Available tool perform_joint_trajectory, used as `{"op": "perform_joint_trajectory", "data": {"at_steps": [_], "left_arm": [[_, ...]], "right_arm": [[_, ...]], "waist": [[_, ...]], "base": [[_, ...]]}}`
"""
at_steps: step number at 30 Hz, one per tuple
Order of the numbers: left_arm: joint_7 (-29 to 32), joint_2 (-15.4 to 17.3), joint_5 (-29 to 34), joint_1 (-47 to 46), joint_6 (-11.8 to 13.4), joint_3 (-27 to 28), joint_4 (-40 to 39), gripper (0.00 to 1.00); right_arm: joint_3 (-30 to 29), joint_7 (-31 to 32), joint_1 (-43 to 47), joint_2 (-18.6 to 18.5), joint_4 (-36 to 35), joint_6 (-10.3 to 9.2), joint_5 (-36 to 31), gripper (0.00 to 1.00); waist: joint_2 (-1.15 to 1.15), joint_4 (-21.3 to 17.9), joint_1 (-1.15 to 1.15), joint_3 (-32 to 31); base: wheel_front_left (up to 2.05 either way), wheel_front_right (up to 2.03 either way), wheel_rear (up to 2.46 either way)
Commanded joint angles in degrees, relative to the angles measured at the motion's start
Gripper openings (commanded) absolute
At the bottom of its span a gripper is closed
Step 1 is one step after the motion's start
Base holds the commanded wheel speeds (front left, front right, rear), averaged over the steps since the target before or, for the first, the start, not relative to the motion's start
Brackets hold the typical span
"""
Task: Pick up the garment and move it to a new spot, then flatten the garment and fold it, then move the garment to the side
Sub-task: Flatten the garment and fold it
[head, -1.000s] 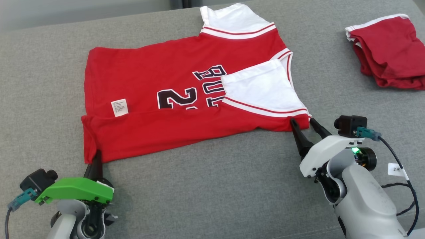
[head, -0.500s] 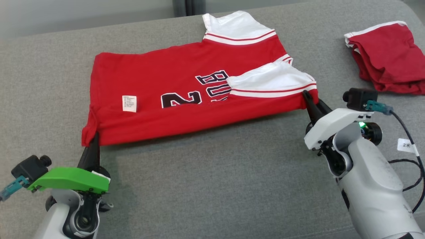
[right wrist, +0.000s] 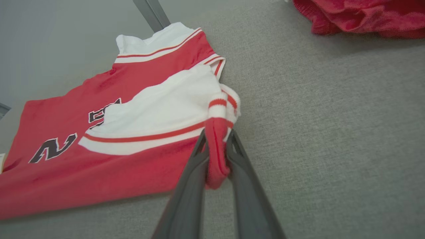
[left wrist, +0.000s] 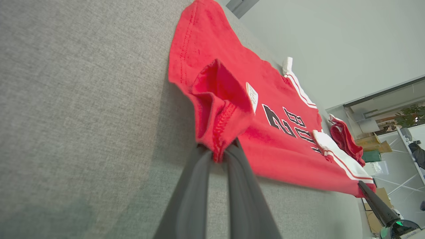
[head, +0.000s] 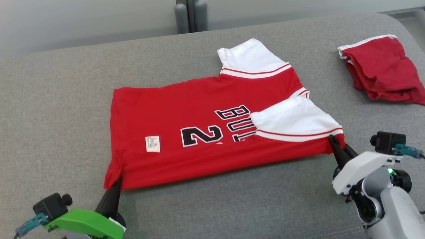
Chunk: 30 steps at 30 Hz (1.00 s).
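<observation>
A red jersey (head: 199, 132) with white sleeves and black lettering lies spread on the grey cushion (head: 232, 205), its near edge doubled over and raised slightly. My left gripper (head: 117, 183) is shut on the jersey's bottom hem corner, seen bunched between the fingers in the left wrist view (left wrist: 220, 151). My right gripper (head: 333, 146) is shut on the corner below the white sleeve (head: 292, 119); the right wrist view shows red and white cloth pinched between its fingertips (right wrist: 217, 146). The right gripper's dark finger (left wrist: 373, 199) also shows in the left wrist view.
A second red garment with white trim (head: 378, 69) lies crumpled at the back right of the cushion. Grey posts (head: 191, 16) stand behind the cushion's far edge. Bare grey cushion stretches along the front and the left.
The right gripper has shut on the sleeve corner. Both grippers have raised the near folded edge and carried it to the right. The head camera has shifted too.
</observation>
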Motion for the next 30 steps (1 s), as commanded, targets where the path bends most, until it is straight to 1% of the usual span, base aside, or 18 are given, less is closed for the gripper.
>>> {"op": "perform_joint_trajectory", "data": {"at_steps": [1, 4, 5, 6, 7, 11, 15, 19, 23, 26, 28, 30], "left_arm": [[0.0, 0.5, -0.1, 1.4, 0.6, 0.0, 0.0, 0.0], [-0.2, 0.1, 0.7, 2.6, 1.5, -0.8, 0.4, 0.0], [-0.2, 0.1, 1.0, 2.9, 2.0, -0.9, 0.8, 0.35], [-0.3, 0.4, 1.7, 2.9, 2.3, -1.4, 1.0, 0.62], [-0.1, 0.4, 1.8, 3.0, 2.5, -1.7, 1.2, 1.0], [1.0, 1.3, 2.9, 3.4, 3.3, -2.5, 1.0, 1.0], [0.7, 3.4, 4.2, 3.6, 4.5, -1.9, -0.8, 1.0], [1.5, 7.0, 6.3, 0.9, 5.5, -0.9, -3.5, 1.0], [4.5, 11.8, 9.7, -5.1, 5.5, -0.8, -5.8, 1.0], [7.8, 15.9, 14.0, -12.3, 4.9, -1.7, -5.9, 1.0], [10.1, 17.4, 16.5, -17.0, 4.5, -2.8, -4.9, 1.0], [12.2, 17.9, 18.6, -21.3, 4.0, -4.1, -3.4, 1.0]], "right_arm": [[-1.0, 0.5, 1.8, 0.1, -1.0, -0.14, 0.1, 0.0], [-1.4, 1.0, 5.0, 1.3, -2.3, -0.14, -0.6, 0.0], [-1.6, 0.9, 5.7, 1.6, -2.5, -0.14, -0.5, 0.05], [-1.9, 0.3, 6.4, 1.9, -2.6, -0.14, -0.4, 0.4], [-2.0, 0.1, 7.0, 2.0, -2.5, -0.14, -0.5, 1.0], [-2.7, -1.2, 8.6, 2.7, -2.1, -0.11, -0.7, 1.0], [-4.4, -2.3, 9.0, 2.7, -3.0, -0.11, -1.8, 1.0], [-5.3, -3.2, 6.9, 2.8, -5.7, -0.11, -4.6, 1.0], [-4.8, -2.7, 4.1, 2.8, -8.6, -0.11, -6.3, 1.0], [-3.6, -2.0, 1.3, 2.7, -10.5, -0.11, -6.9, 1.0], [-2.6, -1.5, -0.5, 2.7, -11.3, -0.11, -7.1, 1.0], [-1.6, -1.4, -2.0, 2.7, -11.6, -0.11, -7.0, 1.0]], "waist": [[0.0, -0.3, 0.0, -0.2], [0.0, -0.5, 0.0, -0.3], [0.0, -0.6, 0.0, -0.4], [0.0, -0.7, 0.0, -0.5], [0.0, -0.7, 0.0, -0.6], [0.0, -0.7, 0.0, -0.9], [0.0, -0.9, 0.0, -1.0], [0.0, -1.1, 0.0, -0.5], [0.0, -1.5, 0.0, 0.8], [0.0, -2.1, 0.0, 2.4], [0.0, -2.6, 0.0, 3.8], [0.0, -3.2, 0.0, 5.3]], "base": [[0.0, 0.0, 0.0], [0.0, 0.0, 0.0], [0.0, 0.0, 0.0], [0.0, 0.0, 0.0], [0.0, 0.0, 0.0], [0.0, 0.0, 0.0], [0.0, 0.0, 0.0], [0.0, 0.0, 0.0], [0.0, 0.0, 0.0], [0.0, 0.0, 0.0], [0.0, 0.0, 0.0], [0.0, 0.0, 0.0]]}}
